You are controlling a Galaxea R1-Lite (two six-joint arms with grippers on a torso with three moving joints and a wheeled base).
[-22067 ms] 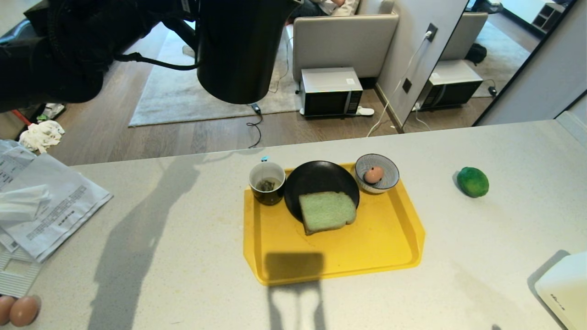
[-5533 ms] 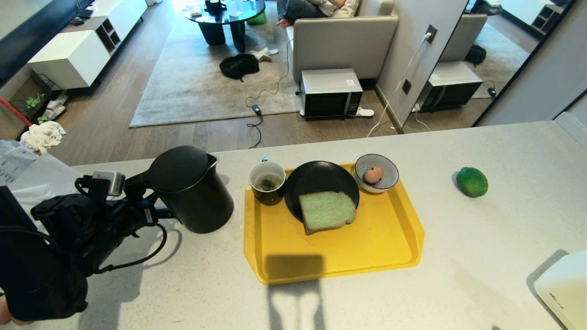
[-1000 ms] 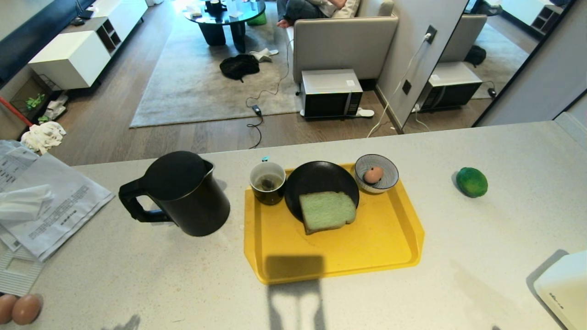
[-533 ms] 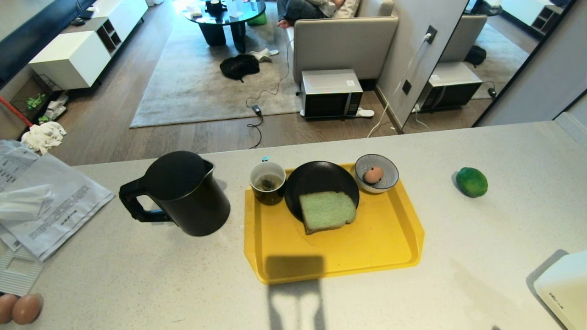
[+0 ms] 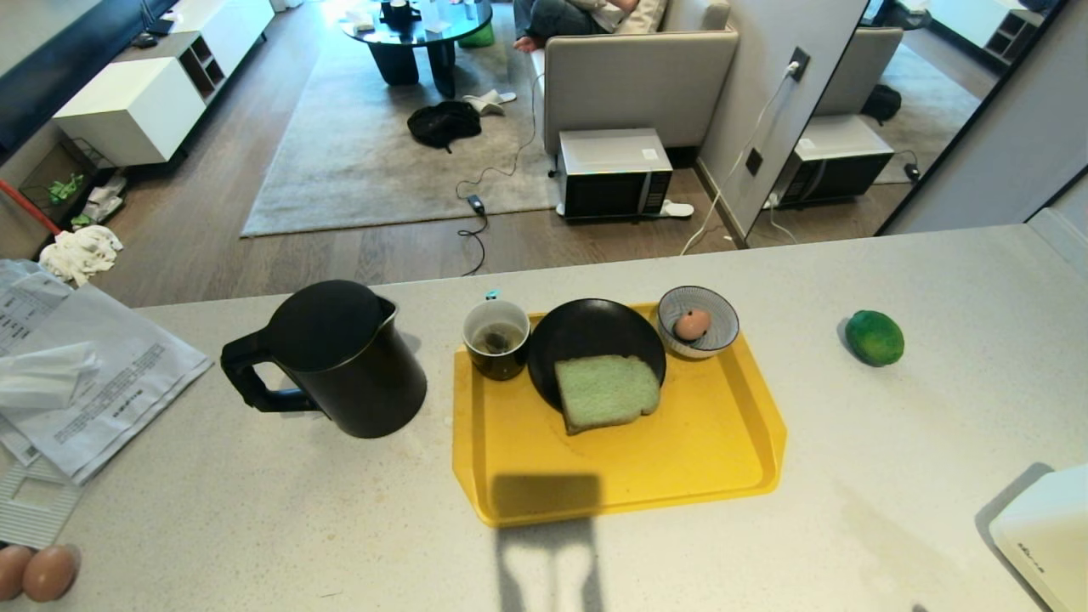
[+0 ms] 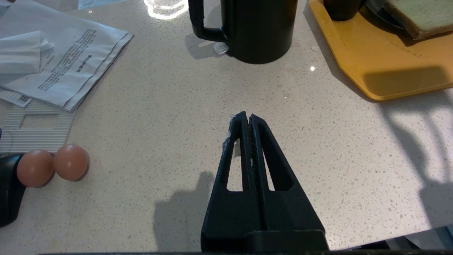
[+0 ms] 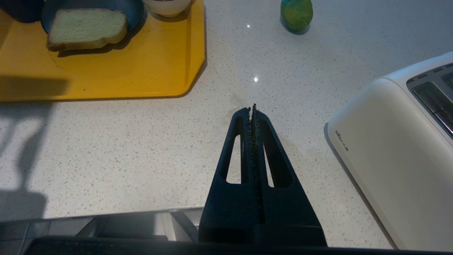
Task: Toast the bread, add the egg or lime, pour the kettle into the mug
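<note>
Black kettle point(image 6: 260, 28) well ahead of left gripper point(image 6: 247, 117), lime point(image 7: 296, 13) beyond right gripper point(image 7: 252, 108), both pressed together

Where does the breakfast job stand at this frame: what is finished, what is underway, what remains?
Looks done: bread on the black plate, egg in the striped bowl, kettle upright beside the yellow tray, mug holding a tea bag. In hand: nothing; left tool and right tool are shut and empty. Left: nothing visible; lime unused.
</note>
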